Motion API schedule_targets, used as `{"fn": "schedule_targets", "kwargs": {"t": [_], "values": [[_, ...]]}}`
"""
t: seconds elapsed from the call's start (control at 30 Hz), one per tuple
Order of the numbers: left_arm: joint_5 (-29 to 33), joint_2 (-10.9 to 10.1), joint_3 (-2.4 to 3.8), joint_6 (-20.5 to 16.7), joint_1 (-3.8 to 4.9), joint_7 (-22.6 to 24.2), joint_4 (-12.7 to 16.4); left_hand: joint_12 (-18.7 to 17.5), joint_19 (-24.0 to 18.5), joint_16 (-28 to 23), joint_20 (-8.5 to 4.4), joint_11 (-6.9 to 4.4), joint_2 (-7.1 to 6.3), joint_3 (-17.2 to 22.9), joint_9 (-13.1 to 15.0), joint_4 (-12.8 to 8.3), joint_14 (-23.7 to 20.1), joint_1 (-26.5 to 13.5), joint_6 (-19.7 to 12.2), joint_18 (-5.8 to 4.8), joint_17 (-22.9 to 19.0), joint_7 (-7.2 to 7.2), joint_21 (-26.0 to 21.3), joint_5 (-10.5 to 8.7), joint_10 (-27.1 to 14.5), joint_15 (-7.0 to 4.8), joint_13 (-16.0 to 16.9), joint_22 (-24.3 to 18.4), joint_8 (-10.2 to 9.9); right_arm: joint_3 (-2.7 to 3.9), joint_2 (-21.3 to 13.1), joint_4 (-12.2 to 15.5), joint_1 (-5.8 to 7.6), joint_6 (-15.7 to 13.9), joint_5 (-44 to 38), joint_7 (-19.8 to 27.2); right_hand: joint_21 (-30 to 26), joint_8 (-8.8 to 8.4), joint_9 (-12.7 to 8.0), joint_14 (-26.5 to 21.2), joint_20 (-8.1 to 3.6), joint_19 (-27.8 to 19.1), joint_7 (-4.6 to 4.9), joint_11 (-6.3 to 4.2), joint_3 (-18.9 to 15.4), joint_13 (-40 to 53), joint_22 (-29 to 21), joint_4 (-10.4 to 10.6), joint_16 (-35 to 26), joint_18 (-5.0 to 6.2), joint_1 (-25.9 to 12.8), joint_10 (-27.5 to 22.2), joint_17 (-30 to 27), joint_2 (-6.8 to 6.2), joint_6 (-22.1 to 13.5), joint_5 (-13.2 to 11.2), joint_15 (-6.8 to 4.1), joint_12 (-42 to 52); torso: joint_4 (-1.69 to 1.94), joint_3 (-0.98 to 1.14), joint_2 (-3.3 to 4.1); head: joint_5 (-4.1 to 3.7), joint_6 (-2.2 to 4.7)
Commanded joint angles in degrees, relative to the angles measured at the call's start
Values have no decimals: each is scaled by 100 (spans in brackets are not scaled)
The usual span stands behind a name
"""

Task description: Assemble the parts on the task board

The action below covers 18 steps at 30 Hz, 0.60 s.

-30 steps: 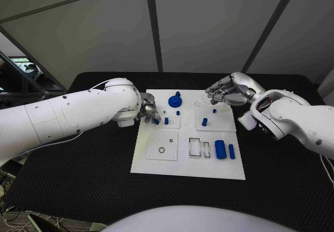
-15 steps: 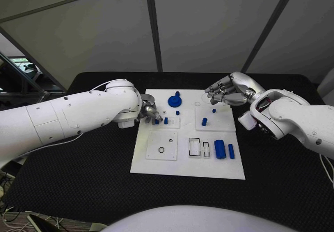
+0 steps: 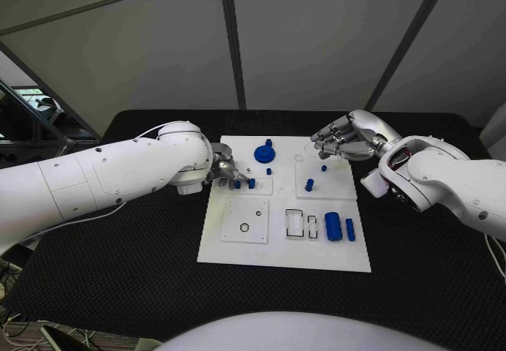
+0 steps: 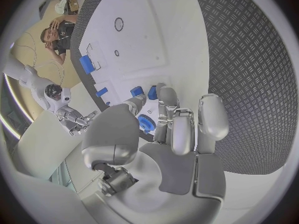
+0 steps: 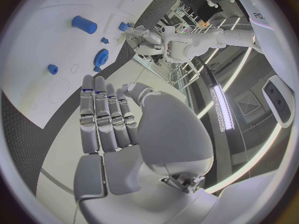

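left silver many-fingered hand point(image 3: 224, 172) sits at the left edge of the white rectangular task board point(image 3: 284, 256), fingers curled around a small blue peg point(image 4: 151, 92) there, can't quite tell if it's actually gripped. right silver hand point(image 3: 346, 139) hovers over the board's far right corner, fingers extended together, holding nothing. on the board: a blue round gear point(image 3: 265, 153) near the far edge, a chunky blue cylinder point(image 3: 333, 225) toward the near right, a thin blue bar point(image 3: 350, 229) just beside it.

Left hand point(image 3: 224, 172) hangs low with fingers curled downward (palm down); right hand point(image 3: 343, 140) hovers, fingers extended together
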Motion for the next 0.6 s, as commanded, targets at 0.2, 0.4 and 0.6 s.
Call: {"fn": "schedule_targets", "kwargs": {"t": [0.2, 0.4, 0.6], "values": [[29, -37, -15, -153, -21, -5, 22, 60, 63, 23, -12, -27, 138, -498, -66, 216, 367, 283, 49, -284, 671, -5, 51, 2, 51, -27, 45, 288, -16, 4, 0, -27, 9, -5, -10, -18, -39, -34, -6, -40, 19, -23, 25, 24, 25, -6, -3, 3, -17, 2, -48, -35, -9, -22, -29, 27, 23, -39, -4, -6, 3, -12, 7], [28, -134, -9, -272, -22, 98, 88, 62, 69, 25, -14, -29, 198, -720, -79, 328, 369, 396, 55, -284, 676, -8, 45, 11, 52, -29, 42, 301, -9, 4, 7, -53, 9, -14, -10, -21, -45, -38, -7, -51, 24, -32, 29, 30, 26, -7, -5, 3, -19, 1, -67, -48, -15, -33, -38, 30, 29, -48, -1, -6, -1, -21, 17], [149, -206, 27, -620, -22, 326, 135, -105, -18, -31, -1, -2, 259, -913, -105, 374, 339, 558, -21, -248, 590, 23, -133, 19, -100, -9, -199, 207, -36, 4, 16, -75, 8, -10, -10, -20, -45, -38, -7, -51, 24, -32, 29, 30, 26, -7, -5, 3, -19, 1, -67, -48, -15, -33, -38, 30, 29, -48, 4, -7, -2, -28, 21]]}}
